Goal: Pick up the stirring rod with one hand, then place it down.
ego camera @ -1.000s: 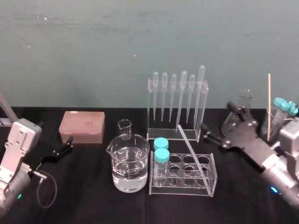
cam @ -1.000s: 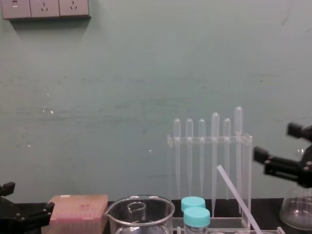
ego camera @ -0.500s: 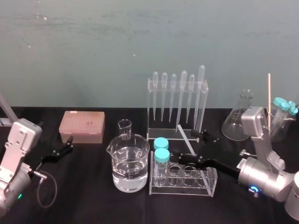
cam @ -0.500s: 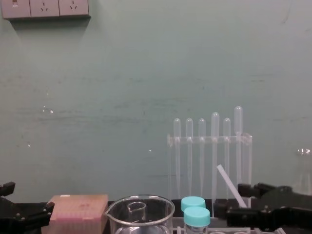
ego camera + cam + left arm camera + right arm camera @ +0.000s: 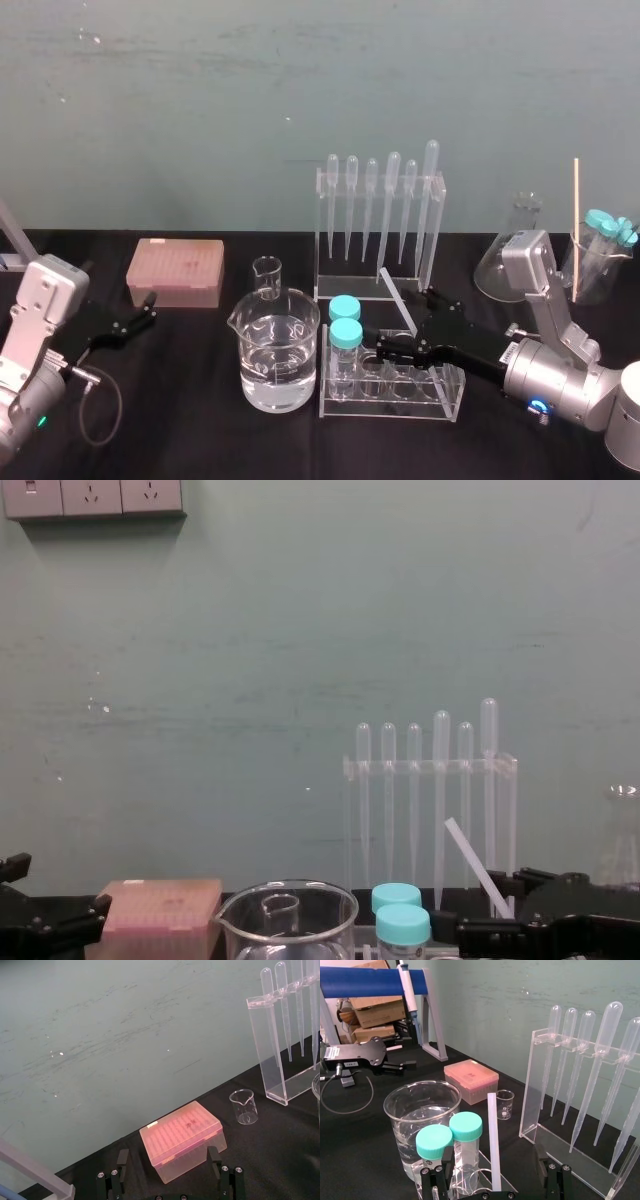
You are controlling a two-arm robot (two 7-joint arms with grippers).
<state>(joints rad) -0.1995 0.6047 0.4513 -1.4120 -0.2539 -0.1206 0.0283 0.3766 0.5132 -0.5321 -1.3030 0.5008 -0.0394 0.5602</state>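
stirring rod (image 5: 493, 1140) translucent whitish, smooth; beaker (image 5: 277, 350) glossy glass; tabletop (image 5: 200, 440) matt black.

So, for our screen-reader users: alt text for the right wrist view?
The open right gripper straddles the stirring rod, which leans up from a clear tube rack holding two teal-capped tubes. Beyond stand a water beaker, pink tip box and pipette rack; the left gripper sits farther off.

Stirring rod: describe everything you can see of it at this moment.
The stirring rod is a thin, straight, translucent whitish stick of even thickness. It stands tilted, lower end in the clear test tube rack, upper end free before the pipette rack. The right tool, open, has a finger on each side of it, not visibly touching.
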